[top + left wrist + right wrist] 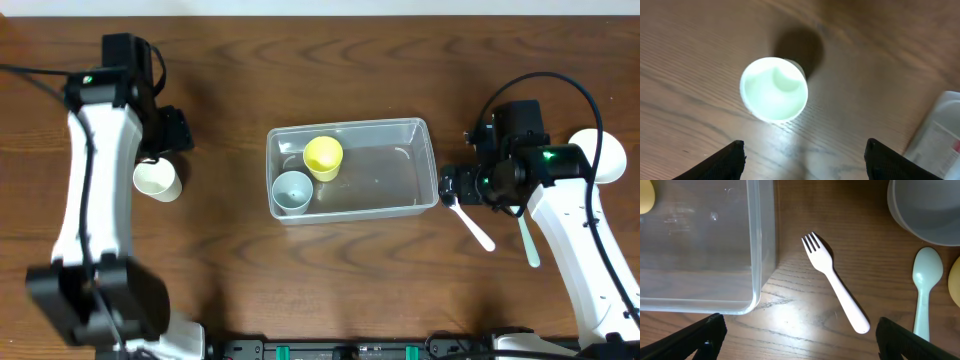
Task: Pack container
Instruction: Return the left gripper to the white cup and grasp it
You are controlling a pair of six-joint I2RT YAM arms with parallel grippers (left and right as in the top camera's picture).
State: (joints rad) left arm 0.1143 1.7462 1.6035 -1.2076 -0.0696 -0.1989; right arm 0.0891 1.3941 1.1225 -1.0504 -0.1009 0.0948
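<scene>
The clear plastic container [400,165] lies mid-table and holds a yellow cup [323,156] and a pale blue cup [292,190]. Its corner shows in the right wrist view [757,255]. A cream cup [158,179] stands left of it and also shows in the left wrist view [774,89]. My left gripper [805,157] is open and empty above that cup. A white fork [472,222] lies right of the container and shows in the right wrist view [836,285]. My right gripper [800,335] is open and empty above the fork.
A pale green spoon [527,240] lies right of the fork and shows in the right wrist view [925,290]. A white bowl [600,157] sits at the far right, and a grey bowl shows in the right wrist view [925,210].
</scene>
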